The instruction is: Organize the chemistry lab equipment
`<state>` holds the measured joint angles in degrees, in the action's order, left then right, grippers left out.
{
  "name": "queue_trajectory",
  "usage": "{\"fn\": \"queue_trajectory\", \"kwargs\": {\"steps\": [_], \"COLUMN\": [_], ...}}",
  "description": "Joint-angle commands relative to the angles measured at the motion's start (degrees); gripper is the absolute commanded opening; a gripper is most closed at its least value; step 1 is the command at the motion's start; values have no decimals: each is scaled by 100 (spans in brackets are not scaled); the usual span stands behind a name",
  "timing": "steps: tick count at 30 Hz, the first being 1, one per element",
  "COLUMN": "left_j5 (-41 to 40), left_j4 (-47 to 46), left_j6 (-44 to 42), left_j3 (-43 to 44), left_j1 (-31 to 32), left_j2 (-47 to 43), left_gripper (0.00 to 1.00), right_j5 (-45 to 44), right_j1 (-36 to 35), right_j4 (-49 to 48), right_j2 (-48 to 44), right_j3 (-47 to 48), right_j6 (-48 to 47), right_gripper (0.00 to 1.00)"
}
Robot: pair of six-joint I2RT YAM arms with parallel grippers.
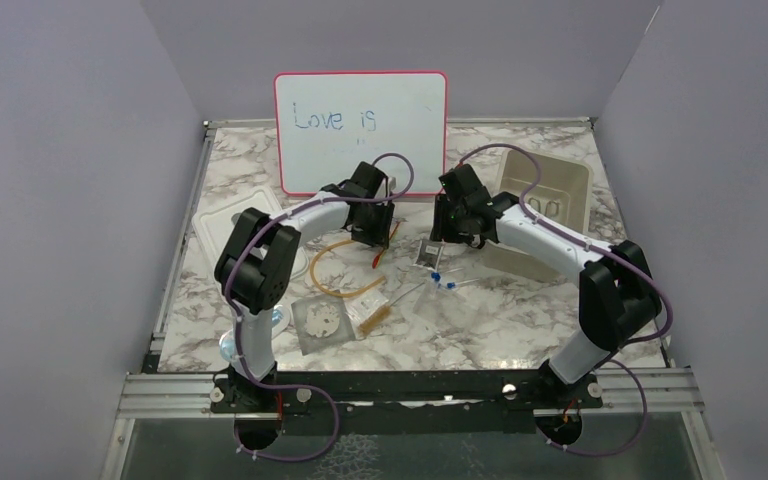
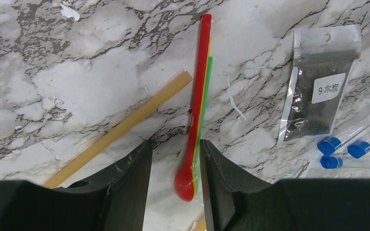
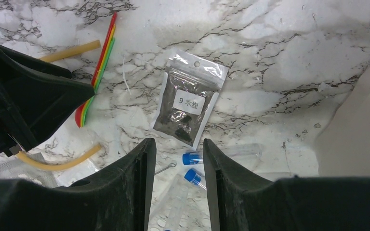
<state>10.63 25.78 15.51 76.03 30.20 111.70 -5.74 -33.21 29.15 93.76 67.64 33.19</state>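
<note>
Spoons [image 2: 198,106], stacked red-yellow-green, lie left of the charcoal packet [image 2: 318,86], a strip of marble [image 2: 255,57] between; your left gripper [image 2: 176,143], narrowly parted, straddles their bowls. Your right gripper [image 3: 178,140], parted likewise, brackets the packet's near edge and blue-capped tubes [image 3: 191,176].

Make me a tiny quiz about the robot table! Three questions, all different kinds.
1. True or false: the red spoon's bowl lies between the left gripper's open fingers.
2. The tube caps near the right gripper are: A red, B blue, C green?
3. Fill in: the whiteboard says "Love ___".

Key: 1 true; 2 B; 3 is.
</note>
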Motion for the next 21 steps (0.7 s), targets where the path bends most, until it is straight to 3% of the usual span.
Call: {"fn": "queue_trajectory", "kwargs": {"steps": [1, 6, 11, 18, 21], "left_j5": [-10, 72, -476, -1019, -1207], "left_j4": [407, 608, 776, 987, 997], "left_j6": [-279, -450, -504, -481, -501], "left_j3": [69, -19, -68, -62, -47], "left_j1": [80, 203, 464, 673, 703], "left_j2": [260, 101, 83, 252, 341], "left_gripper": [44, 45, 42, 31, 21], "right_j5": [-229, -231, -196, -518, -601], "right_j1": [0, 8, 3, 5, 8], "right_j4": [-159, -194, -216, -216, -261], "right_j2": [-22, 14, 55, -101, -200], "right_j3": [47, 70, 57, -39, -92], "right_j6": [-22, -41, -25, 83, 130], "right_gripper": [45, 44, 44, 43, 42]}}
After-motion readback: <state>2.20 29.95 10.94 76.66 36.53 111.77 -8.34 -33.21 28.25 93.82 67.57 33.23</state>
